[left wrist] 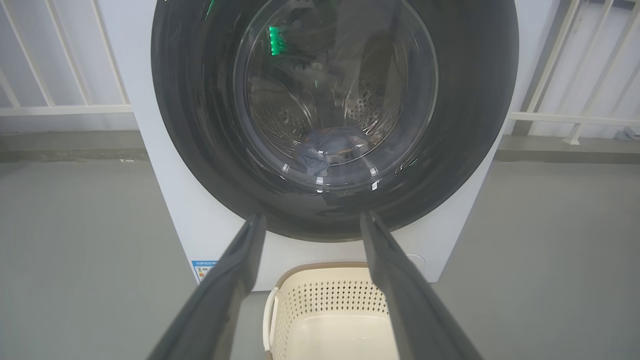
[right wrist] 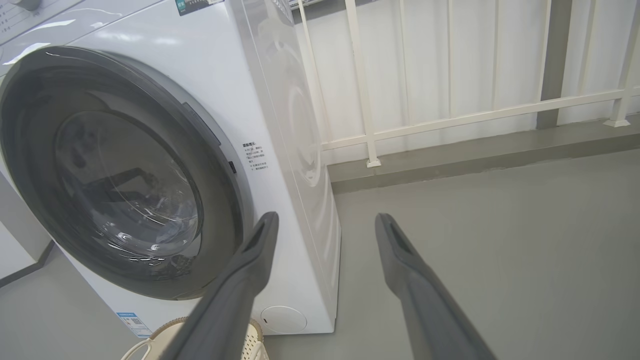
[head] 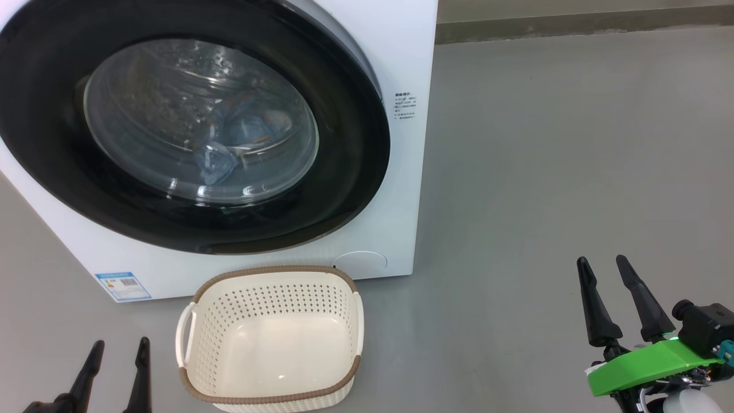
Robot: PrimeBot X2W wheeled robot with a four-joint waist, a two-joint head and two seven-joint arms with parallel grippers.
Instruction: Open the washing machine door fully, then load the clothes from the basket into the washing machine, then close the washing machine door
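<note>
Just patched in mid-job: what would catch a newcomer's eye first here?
The glossy black washing machine door, upper left in the head view, is shut, with blue clothes behind its glass. Below it the cream basket sits empty, flanked by the open left gripper and open right gripper.

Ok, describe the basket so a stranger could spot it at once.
Find the big white washing machine with the round black door. On the grey floor just before its lower front stands the basket. It alone is small, cream and perforated, with a brown woven-look rim, two side handles and nothing inside.
</note>
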